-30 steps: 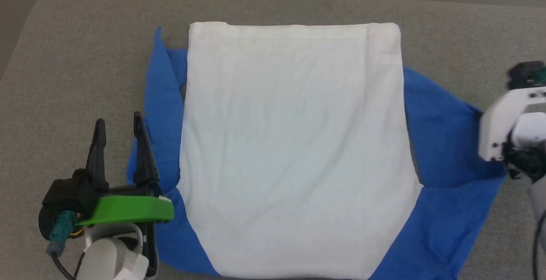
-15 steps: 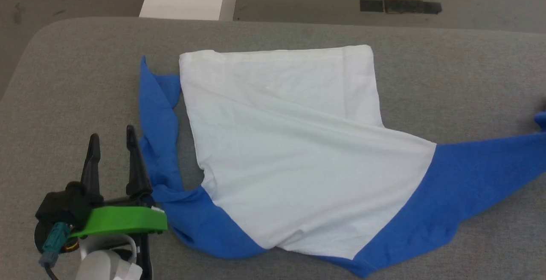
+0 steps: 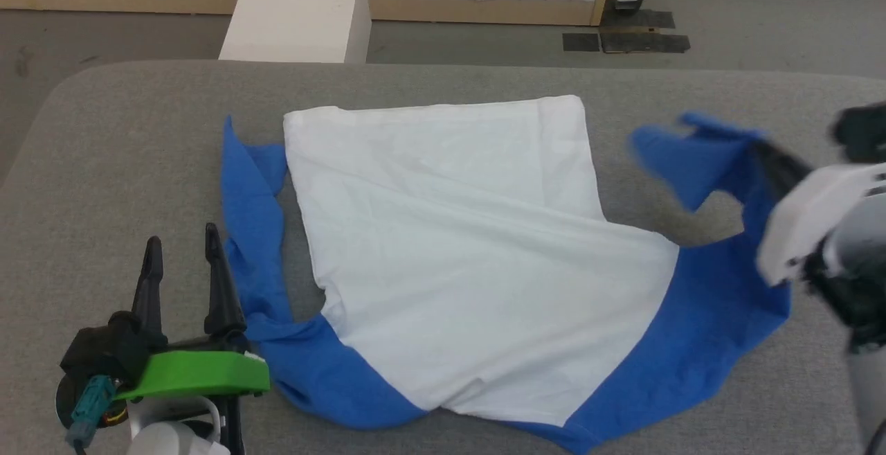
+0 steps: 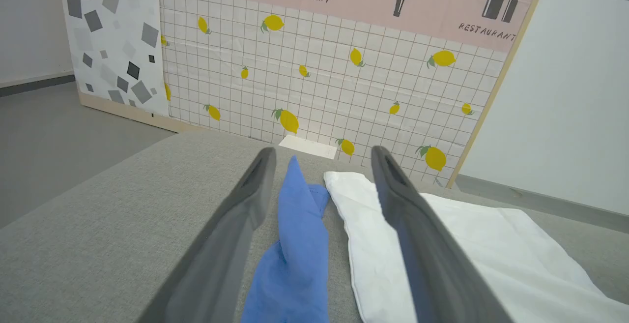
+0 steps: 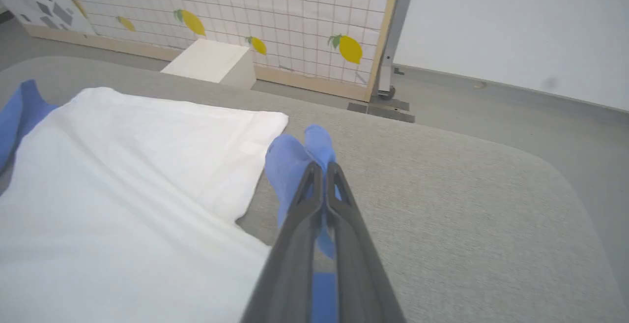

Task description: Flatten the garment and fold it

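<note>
My right hand is closed tight, its two fingers pinching a fold of blue cloth that belongs to the garment. The loose end of that cloth flops out past my fingertips. Seen from my head, this hand is blurred. It is off the right edge of the garment's white panel, level with the panel's far half, and holds the blue sleeve raised off the desk. From my grip the blue cloth hangs down in a curve and joins the panel at its near right corner

My left hand is spread wide and holds nothing. It is off the panel's near left corner, fingers pointing away from me. Its inner finger is just beside the blue strip along the panel's left edge; I cannot tell whether they touch. From that wrist the strip shows between my two fingers, twisted and bunched, with the panel to its right

The garment lies on the desk, roughly in the middle. The panel is mostly flat, with one long diagonal crease from its left edge to its right side. Its far edge is straight. Blue cloth wraps around both of its near corners. I can make out no print on the side facing up. A white box stands on the floor beyond the panel's far left corner
</note>
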Robot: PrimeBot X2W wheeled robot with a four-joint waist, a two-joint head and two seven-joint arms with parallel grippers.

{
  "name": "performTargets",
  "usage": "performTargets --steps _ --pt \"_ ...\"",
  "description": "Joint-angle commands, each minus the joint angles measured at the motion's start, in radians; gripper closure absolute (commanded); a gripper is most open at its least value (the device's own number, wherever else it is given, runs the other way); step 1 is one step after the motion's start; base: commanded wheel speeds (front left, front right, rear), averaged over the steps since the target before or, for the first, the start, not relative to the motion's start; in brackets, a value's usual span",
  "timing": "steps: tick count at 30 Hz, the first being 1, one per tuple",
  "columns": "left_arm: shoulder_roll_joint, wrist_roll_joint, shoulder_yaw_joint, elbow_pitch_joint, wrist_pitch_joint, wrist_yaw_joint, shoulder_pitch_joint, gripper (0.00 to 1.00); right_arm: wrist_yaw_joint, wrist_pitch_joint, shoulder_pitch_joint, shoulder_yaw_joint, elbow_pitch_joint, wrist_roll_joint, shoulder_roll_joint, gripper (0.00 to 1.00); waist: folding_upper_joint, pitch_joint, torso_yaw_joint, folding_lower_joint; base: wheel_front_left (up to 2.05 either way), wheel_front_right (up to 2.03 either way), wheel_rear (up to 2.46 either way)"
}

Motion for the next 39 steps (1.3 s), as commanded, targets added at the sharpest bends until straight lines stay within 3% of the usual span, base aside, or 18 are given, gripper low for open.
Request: performTargets --steps 1,8,15,27,28,29,30,35,39 --pt "-0.006 0.002 0.003 0.003 -0.004 -0.005 0.010 0.00 -0.001 0.010 0.021 0.048 -0.024 0.016 0.014 1.00 -0.0001 0.002 0.012 0.0000 0.00 0.00 0.00" --pt "-0.014 0.003 0.000 0.011 -0.004 -0.013 0.014 0.00 -0.001 0.005 0.002 0.288 -0.027 0.059 0.112 1.00 -0.0001 0.023 0.048 0.0000 0.00 0.00 0.00" --pt "-0.023 0.004 -0.021 0.028 -0.004 -0.019 -0.004 0.00 -0.001 -0.052 -0.058 0.459 0.123 0.057 0.222 1.00 -0.0001 0.054 0.102 0.0000 0.00 0.00 0.00" --pt "-0.032 -0.005 -0.028 0.045 -0.004 -0.018 -0.008 0.00 -0.001 -0.105 -0.075 0.656 0.439 0.117 0.273 1.00 -0.0001 0.073 0.138 0.0000 0.00 0.00 0.00" --pt "-0.033 -0.007 -0.029 0.048 -0.004 -0.018 -0.007 0.00 -0.001 -0.100 -0.077 0.665 0.454 0.128 0.274 0.90 -0.0001 0.071 0.137 0.0000 0.00 0.00 0.00" --pt "-0.033 -0.008 -0.031 0.052 -0.004 -0.019 -0.007 0.00 -0.001 -0.093 -0.078 0.671 0.466 0.152 0.274 0.25 -0.0001 0.068 0.137 0.0000 0.00 0.00 0.00" --pt "-0.033 -0.008 -0.031 0.055 -0.004 -0.018 -0.006 0.00 -0.001 -0.095 -0.081 0.673 0.464 0.177 0.275 0.00 -0.0001 0.064 0.135 0.0000 0.00 0.00 0.00" --pt "-0.034 -0.009 -0.027 0.070 -0.004 -0.017 0.000 0.00 -0.001 -0.138 -0.121 0.653 0.403 0.279 0.275 0.00 -0.0001 0.039 0.113 0.0000 0.00 0.00 0.00" --pt "-0.033 -0.008 -0.018 0.080 -0.004 -0.015 0.010 0.00 -0.001 -0.186 -0.135 0.557 0.302 0.332 0.269 0.00 -0.0001 0.015 0.087 0.0000 0.00 0.00 0.00"
